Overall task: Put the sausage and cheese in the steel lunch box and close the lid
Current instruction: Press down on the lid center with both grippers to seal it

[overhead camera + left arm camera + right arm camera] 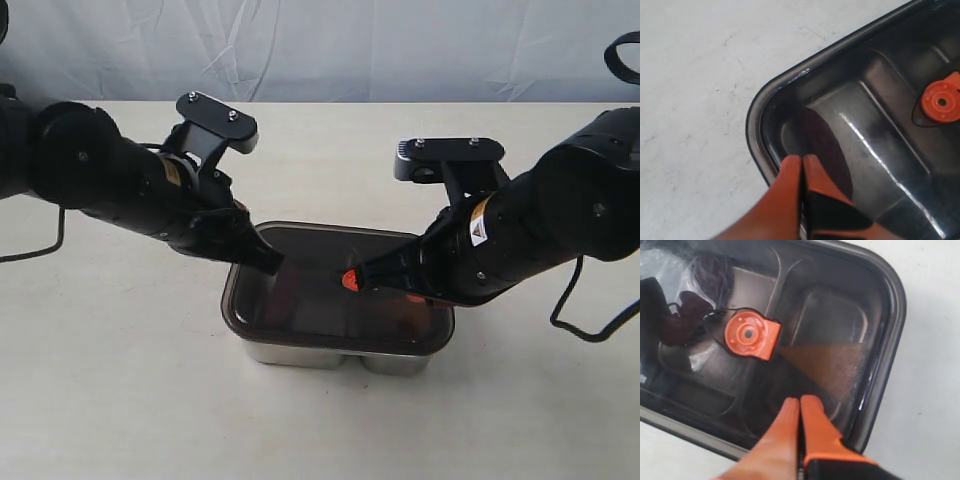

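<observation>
The dark smoky lid [320, 300] lies on the steel lunch box [300, 353], with its orange valve [350, 281] at the centre. My left gripper [272, 262] is shut, its tips moving above the lid's left corner [790, 85]. My right gripper [365, 278] is shut too, its tips above the lid just right of the valve. Through the lid the sausage [825, 150] shows as a dark red shape under the left gripper [801, 159]. Dimmed to a brownish wedge, the cheese [830, 362] lies just beyond the right gripper [800, 400], near the valve [750, 335].
The box stands in the middle of a pale table [120, 400], with bare surface on every side. Both arms lean in low over it. A black cable [590, 320] loops at the right, and a grey cloth backdrop [320, 50] hangs behind.
</observation>
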Robot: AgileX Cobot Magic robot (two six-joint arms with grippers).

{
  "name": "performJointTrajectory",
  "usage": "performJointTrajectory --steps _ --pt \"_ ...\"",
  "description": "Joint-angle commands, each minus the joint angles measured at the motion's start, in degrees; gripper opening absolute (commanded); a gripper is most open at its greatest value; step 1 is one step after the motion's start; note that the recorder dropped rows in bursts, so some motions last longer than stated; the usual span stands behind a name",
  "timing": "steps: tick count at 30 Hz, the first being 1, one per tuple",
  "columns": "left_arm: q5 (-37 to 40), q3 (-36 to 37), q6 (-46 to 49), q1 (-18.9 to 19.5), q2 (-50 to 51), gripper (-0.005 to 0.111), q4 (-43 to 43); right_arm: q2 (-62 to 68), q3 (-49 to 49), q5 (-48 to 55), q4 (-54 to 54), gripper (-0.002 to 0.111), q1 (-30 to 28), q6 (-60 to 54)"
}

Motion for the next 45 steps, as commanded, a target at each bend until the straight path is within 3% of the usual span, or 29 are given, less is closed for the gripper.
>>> performJointTrajectory --steps 1,45 --pt "1.1 -0.1 0.3 -0.1 1.6 0.0 -1.3 0.1 -0.3 -0.6 0.0 -0.001 -0.1 0.0" --pt "5.6 -0.5 0.3 -0.1 7.4 0.0 -2.4 5.7 -0.2 1.3 1.9 -0.001 -0.1 0.0"
